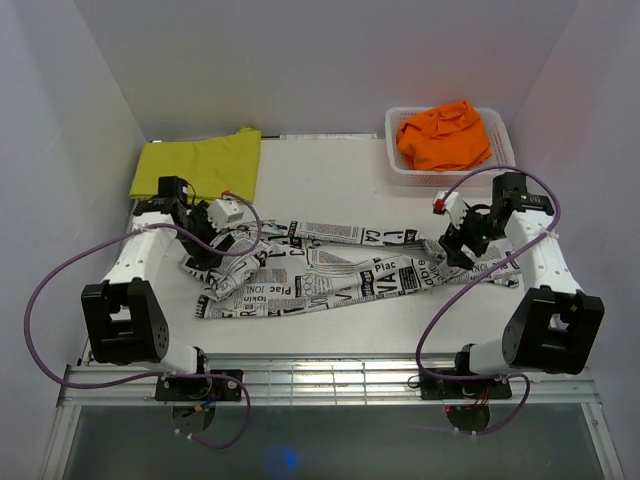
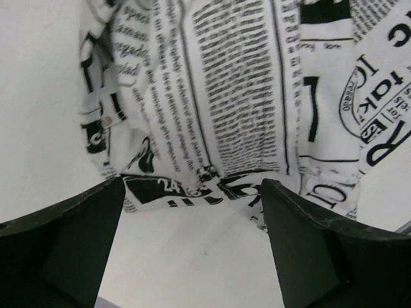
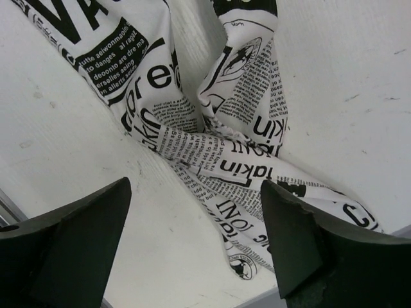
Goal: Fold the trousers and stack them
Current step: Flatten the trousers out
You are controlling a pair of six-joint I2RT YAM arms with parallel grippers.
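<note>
Flattening comes first, I'd say: across the white bench sprawl the newspaper-print trousers, thin limp cloth, twisted and rumpled at both ends, so smooth the legs before folding. Yellow trousers lie flat far left; orange trousers bunch in the lattice basket. Left fingers and right fingers stand wide apart over the print, holding nothing.
</note>
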